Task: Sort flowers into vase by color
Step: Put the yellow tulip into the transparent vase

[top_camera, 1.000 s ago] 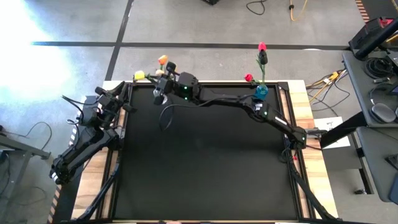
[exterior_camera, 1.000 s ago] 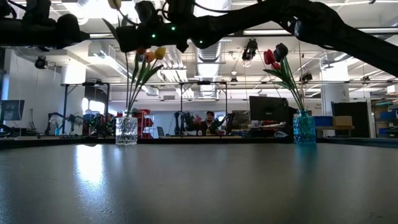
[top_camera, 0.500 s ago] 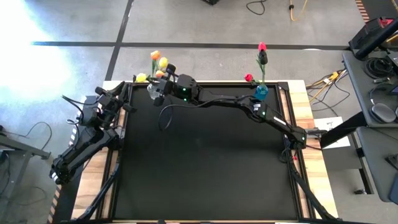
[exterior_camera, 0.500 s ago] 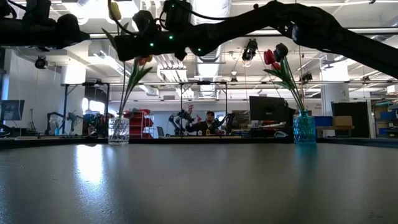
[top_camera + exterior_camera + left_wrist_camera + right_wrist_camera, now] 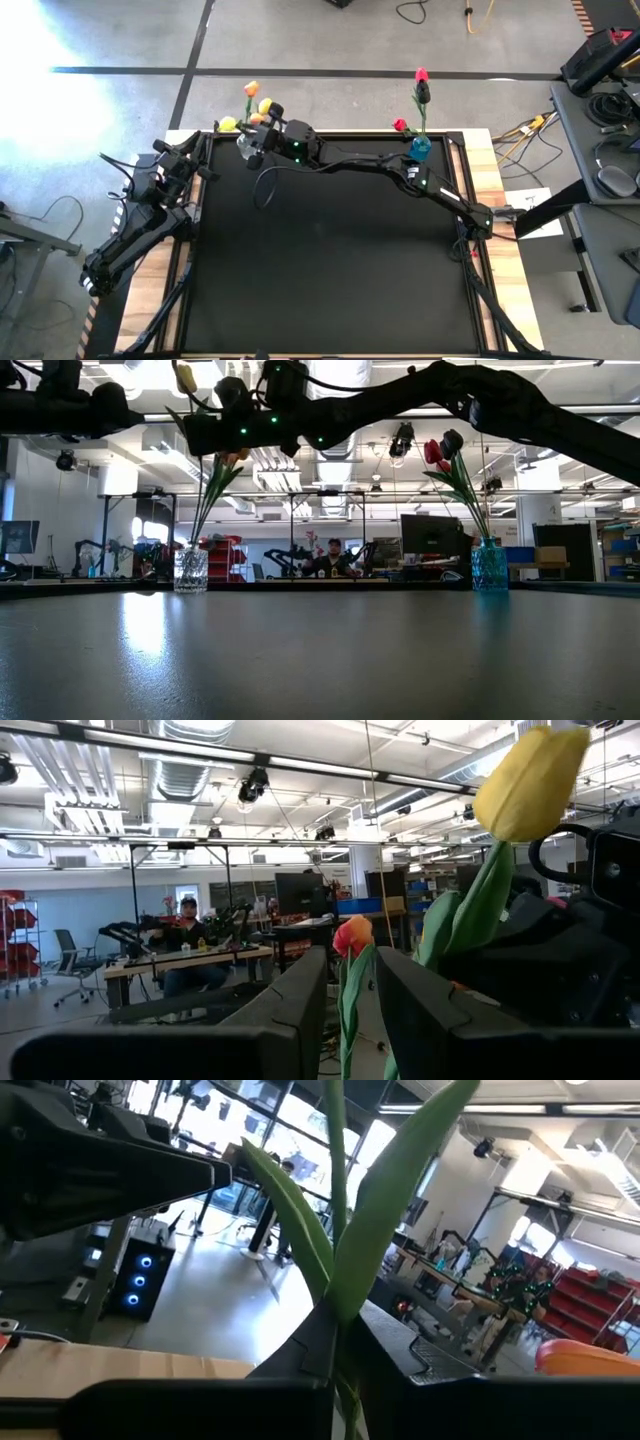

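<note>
My right gripper (image 5: 250, 140) reaches to the table's far left corner and is shut on a tulip's green stem (image 5: 334, 1280), above a clear glass vase (image 5: 190, 570). Yellow (image 5: 264, 103) and orange (image 5: 250, 88) tulip heads stand over that vase, their stems in it. A blue vase (image 5: 420, 148) at the far right holds red, pink and dark tulips (image 5: 445, 450). My left gripper (image 5: 203, 157) waits open and empty at the table's left edge, pointing at the clear vase's flowers (image 5: 352, 935). My right gripper pinches a leafy tulip stem (image 5: 336, 1342) between its two fingers, partway up its length. The fingers come level from the table's right side and lie across the upright stem. Below the gripper the stems (image 5: 210, 495) run down into the clear vase.
The black mat (image 5: 330, 260) covers the table inside a wooden border (image 5: 150, 300). The right arm (image 5: 400, 170) stretches across the far edge between the two vases. A person (image 5: 335, 555) sits at a desk in the room far behind the table.
My right gripper has gone a little toward the table's far left corner and down with the stem. The clear vase has slid slightly toward the left edge. The tulip heads over it have shifted and now stand more upright. For the last half second all is still.
</note>
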You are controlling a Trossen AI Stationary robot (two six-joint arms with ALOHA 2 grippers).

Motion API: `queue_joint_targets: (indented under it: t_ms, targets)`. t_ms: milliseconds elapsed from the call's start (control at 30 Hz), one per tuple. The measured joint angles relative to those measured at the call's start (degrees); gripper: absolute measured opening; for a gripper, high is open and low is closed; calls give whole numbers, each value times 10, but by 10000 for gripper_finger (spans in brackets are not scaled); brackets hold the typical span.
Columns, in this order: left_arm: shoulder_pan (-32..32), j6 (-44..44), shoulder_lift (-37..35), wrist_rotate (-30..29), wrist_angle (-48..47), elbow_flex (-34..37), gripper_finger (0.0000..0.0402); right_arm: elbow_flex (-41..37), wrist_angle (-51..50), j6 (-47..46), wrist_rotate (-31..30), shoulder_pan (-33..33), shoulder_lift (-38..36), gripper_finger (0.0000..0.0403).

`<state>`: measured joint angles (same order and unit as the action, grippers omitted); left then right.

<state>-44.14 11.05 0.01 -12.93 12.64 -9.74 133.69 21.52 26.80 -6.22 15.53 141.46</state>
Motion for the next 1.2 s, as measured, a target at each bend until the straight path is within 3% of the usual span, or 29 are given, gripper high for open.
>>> queue_joint_targets:
  t_ms: [433, 900, 1200]
  targets:
    - [0, -7, 0, 0, 0, 0, 78, 0, -1, -53, -20, 3, 0, 118]
    - [0, -11, 0, 0, -2, 0, 78, 0, -27, -127, -41, 10, 0, 94]
    - [0, -11, 0, 0, -3, 0, 78, 0, -85, -164, -55, 10, 0, 130]
